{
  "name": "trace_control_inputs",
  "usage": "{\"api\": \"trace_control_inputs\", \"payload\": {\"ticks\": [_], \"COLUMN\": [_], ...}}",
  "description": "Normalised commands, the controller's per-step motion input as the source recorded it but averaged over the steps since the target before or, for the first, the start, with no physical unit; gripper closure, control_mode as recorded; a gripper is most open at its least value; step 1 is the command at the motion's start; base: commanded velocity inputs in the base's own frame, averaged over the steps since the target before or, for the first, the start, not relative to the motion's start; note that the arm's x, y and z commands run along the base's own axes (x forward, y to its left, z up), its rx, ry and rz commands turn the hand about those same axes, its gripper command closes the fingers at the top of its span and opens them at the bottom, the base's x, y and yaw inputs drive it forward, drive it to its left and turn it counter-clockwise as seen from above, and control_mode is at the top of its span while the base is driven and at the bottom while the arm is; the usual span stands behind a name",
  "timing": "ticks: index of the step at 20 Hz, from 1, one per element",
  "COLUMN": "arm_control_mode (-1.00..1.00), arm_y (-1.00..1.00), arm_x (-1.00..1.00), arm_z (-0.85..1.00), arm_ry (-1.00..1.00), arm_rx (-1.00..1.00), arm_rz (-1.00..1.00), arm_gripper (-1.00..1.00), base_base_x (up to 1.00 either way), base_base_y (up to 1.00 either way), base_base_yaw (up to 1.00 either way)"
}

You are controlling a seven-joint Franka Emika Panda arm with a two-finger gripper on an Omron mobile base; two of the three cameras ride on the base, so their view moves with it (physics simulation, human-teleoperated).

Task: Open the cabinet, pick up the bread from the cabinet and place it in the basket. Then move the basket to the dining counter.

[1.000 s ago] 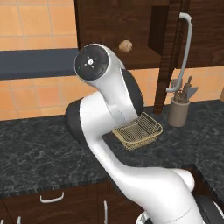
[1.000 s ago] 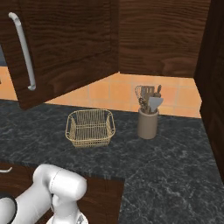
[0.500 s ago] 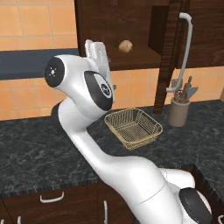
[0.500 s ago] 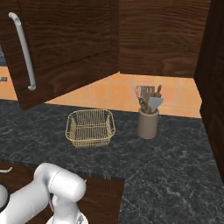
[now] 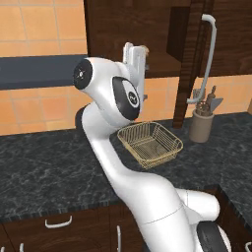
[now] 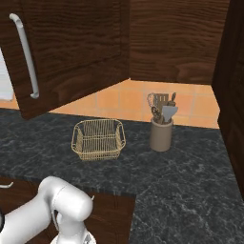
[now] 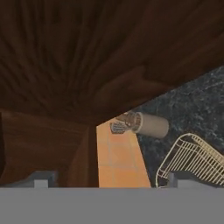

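Above the basket (image 5: pixel 150 142), up at the open cabinet (image 5: pixel 133 24), the arm has made its move. A second ago the elbow bulked in front of the basket and the bread (image 5: pixel 145 49) sat in plain sight on the shelf; now the elbow has swung away to the basket's left, the white hand has climbed to shelf height, and it covers most of the roll, leaving a tan sliver at its edge. The basket itself has not budged on the black marbled table (image 5: pixel 44 167). That reads as the hand moving to push the door wider; the door is already half open, its silver bar handle (image 5: pixel 209 54) standing high to the basket's right. Pickup, drop and carry are all still to come.

Pincer (image 7: pixel 113 180): wide, the two light grey tips far apart at the bottom of the hand view, nothing between them.

Now the views. The left base view gives the bread and the hand together, though how close the tips are to the roll I cannot tell; the hand is in the way. The right base view offers the door's outer face and handle up to the basket's left, plus a clean look at the wire mesh sitting empty, with the tan utensil holder (image 6: pixel 161 134) just beside it on the right. The hand view looks along dark wood grain, with orange tile, the utensil holder and a corner of the basket rim at its lower right.
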Motion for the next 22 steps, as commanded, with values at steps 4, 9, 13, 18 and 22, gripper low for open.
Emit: {"api": "trace_control_inputs", "payload": {"ticks": [4, 9, 13, 18, 22], "arm_control_mode": [-1.00, -1.00, -1.00, -1.00, -1.00], "arm_y": [-0.25, -0.33, -0.59, -0.93, -1.00], "arm_x": [0.08, -0.12, 0.03, 0.04, 0.00], "arm_z": [-0.45, -0.42, -0.09, 0.00, 0.00], "arm_ry": [-0.47, -0.52, -0.43, -0.30, -0.29], "arm_rx": [0.19, 0.16, 0.14, 0.13, 0.16], "arm_rz": [-0.26, -0.31, -0.32, -0.37, -0.29], "arm_gripper": [-1.00, -1.00, -1.00, -1.00, -1.00], "base_base_x": [0.00, 0.00, 0.00, 0.00, 0.00], "base_base_y": [0.00, 0.00, 0.00, 0.00, 0.00], "base_base_yaw": [0.00, 0.00, 0.00, 0.00, 0.00]}}
